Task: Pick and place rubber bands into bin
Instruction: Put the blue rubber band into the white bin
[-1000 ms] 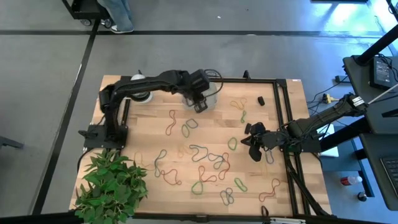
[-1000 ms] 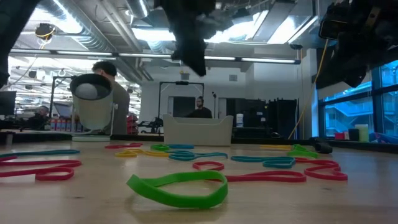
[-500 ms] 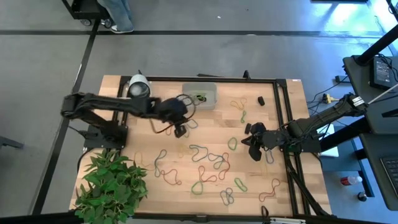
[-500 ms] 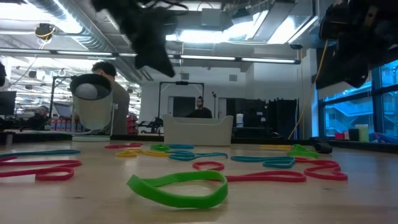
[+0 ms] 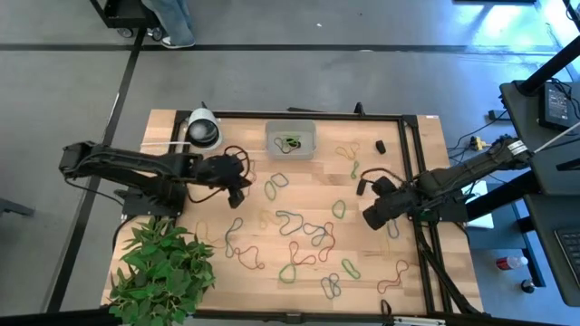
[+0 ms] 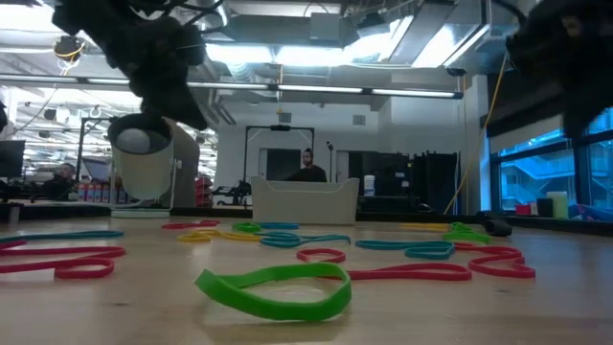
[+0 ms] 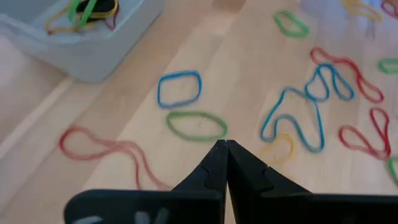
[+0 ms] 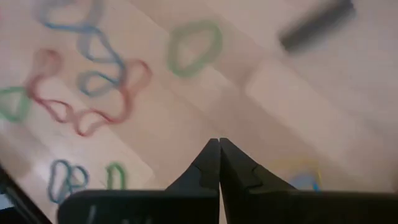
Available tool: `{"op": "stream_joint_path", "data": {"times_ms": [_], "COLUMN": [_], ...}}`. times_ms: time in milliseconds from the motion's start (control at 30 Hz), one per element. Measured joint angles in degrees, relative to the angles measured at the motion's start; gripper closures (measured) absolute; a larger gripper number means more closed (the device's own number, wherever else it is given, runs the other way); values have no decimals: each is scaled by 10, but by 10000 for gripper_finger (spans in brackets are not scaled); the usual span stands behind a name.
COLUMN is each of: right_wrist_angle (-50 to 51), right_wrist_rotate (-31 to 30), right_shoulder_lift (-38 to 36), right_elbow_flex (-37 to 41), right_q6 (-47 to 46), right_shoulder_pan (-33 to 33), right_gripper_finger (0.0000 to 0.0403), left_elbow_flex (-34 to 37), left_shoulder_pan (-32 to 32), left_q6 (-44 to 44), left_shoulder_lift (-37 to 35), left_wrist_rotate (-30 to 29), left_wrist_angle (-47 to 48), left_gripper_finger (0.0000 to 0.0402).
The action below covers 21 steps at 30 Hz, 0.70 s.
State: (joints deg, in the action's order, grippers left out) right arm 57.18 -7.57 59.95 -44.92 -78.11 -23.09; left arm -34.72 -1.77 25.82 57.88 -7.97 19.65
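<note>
Hovering over the table with nothing held, the left gripper [image 7: 222,144] has its fingers pressed together; a green band [image 7: 196,124] lies just ahead of the tips, a blue band [image 7: 179,89] beyond it, the bin [image 7: 81,37] farther on. To pick well, it should probably open, straddle one strand and descend squarely. The right gripper [image 8: 219,142] is turning as it moves over the table, fingers likewise together.

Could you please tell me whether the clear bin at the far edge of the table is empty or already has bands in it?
Not empty: the bin holds a few rubber bands, green and yellow among them.
</note>
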Motion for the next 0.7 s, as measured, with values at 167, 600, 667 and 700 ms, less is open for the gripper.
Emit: {"op": "stream_joint_path", "data": {"times_ms": [167,600,667,700], "right_wrist_angle": [21,39,40,40], "right_wrist_rotate": [93,196,206,212], "right_shoulder_lift": [54,164,180,188], "right_elbow_flex": [4,13,13,13], "right_q6": [-71,-23,-23,-22], "right_shoulder_pan": [0,0,0,0], "right_gripper_finger": [399,367,356,349], "left_elbow_flex": [8,8,8,8], "left_shoulder_pan": [2,2,2,2], "left_q6": [-18,-84,-86,-86], "left_shoulder_lift": [-26,-32,-32,-32], "left_wrist_rotate": [1,32,32,32], "left_wrist_angle": [7,9,10,11], "left_gripper_finger": [400,400,400,400]}}
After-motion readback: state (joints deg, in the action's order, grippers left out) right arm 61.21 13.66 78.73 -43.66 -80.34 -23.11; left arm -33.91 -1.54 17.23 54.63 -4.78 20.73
